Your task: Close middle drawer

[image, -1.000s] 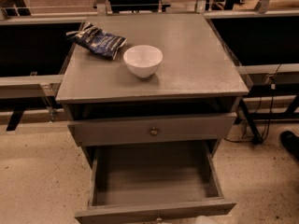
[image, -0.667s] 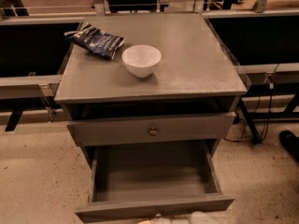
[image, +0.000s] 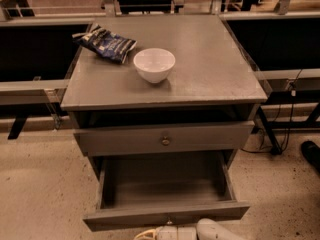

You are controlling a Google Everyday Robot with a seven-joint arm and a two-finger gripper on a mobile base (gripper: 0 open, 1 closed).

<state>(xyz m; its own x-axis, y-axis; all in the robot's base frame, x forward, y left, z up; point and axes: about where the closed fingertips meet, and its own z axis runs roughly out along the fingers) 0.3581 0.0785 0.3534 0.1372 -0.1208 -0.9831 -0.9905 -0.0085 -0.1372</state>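
Observation:
The middle drawer [image: 165,186] of the grey cabinet is pulled far out and its long box is empty. Its low front panel [image: 125,219] faces me, with a tiny metal knob [image: 169,221] at the centre. My gripper [image: 186,231] shows as white parts at the bottom edge of the camera view. It sits just in front of the panel, below the knob. Most of the gripper is cut off by the frame.
The taller-fronted top drawer [image: 210,136] with a brass knob [image: 165,140] stands slightly out above it. A white bowl [image: 154,64] and a dark snack bag [image: 106,43] lie on the cabinet top. Cables [image: 285,134] and a dark object [image: 312,155] are on the floor at the right.
The white gripper parts have come further into view at the bottom edge, below the drawer front. The drawer is pulled out slightly less far than before.

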